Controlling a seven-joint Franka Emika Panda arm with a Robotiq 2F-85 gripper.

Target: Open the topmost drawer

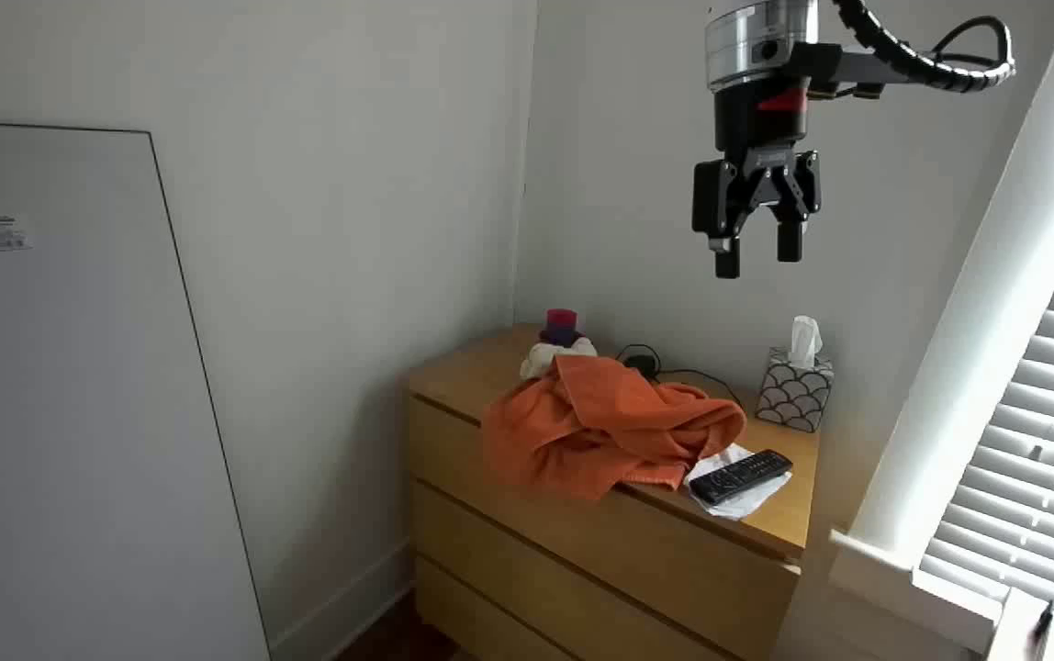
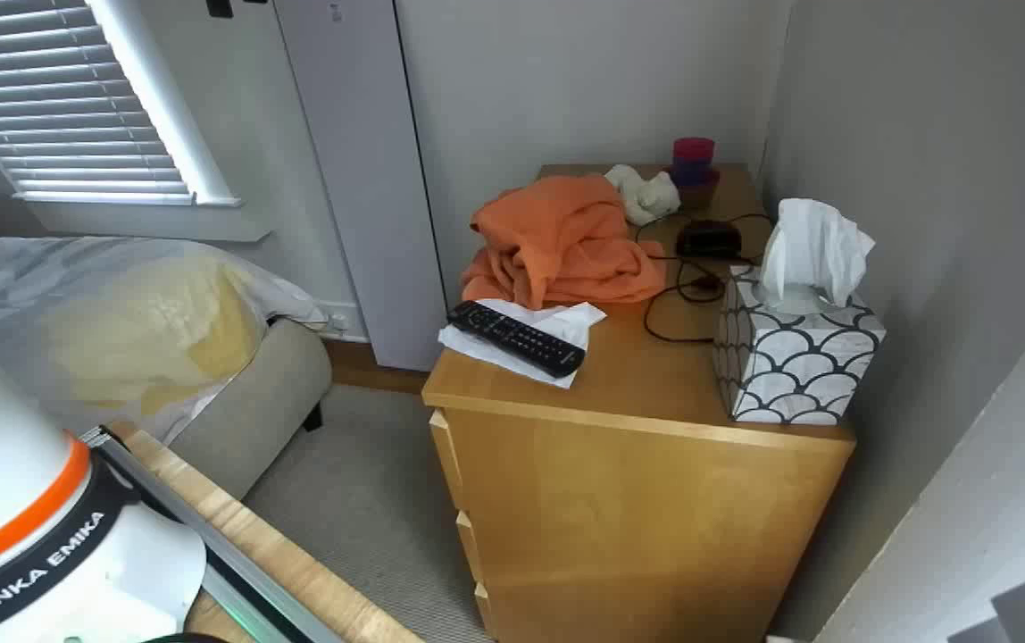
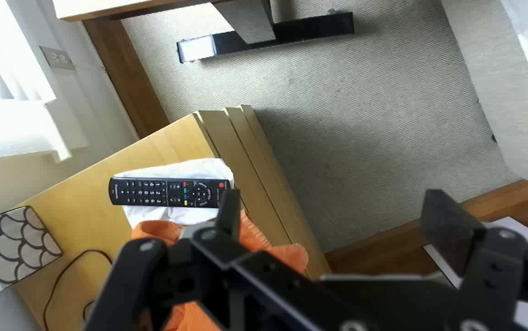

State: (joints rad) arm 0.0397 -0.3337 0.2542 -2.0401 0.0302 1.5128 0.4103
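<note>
The topmost drawer [image 1: 651, 560] is the wide pale-wood front just under the dresser top. It looks shut, in line with the fronts below. An orange cloth hangs over part of it. Its end edge shows in an exterior view [image 2: 447, 455], and its front is seen from above in the wrist view [image 3: 238, 170]. My gripper [image 1: 758, 257] is open and empty, pointing down, well above the dresser and apart from the drawer. In the wrist view its fingers [image 3: 331, 207] are wide apart. Dark fingertips show at the top edge of an exterior view [image 2: 220, 7].
On the dresser top [image 2: 646, 375] lie the orange cloth [image 1: 610, 413], a black remote [image 1: 738, 476] on white paper, a tissue box [image 2: 803, 357], a black cable [image 2: 709, 239], a white cloth and a cup [image 2: 693, 161]. A covered sofa [image 2: 280, 402] stands across the floor.
</note>
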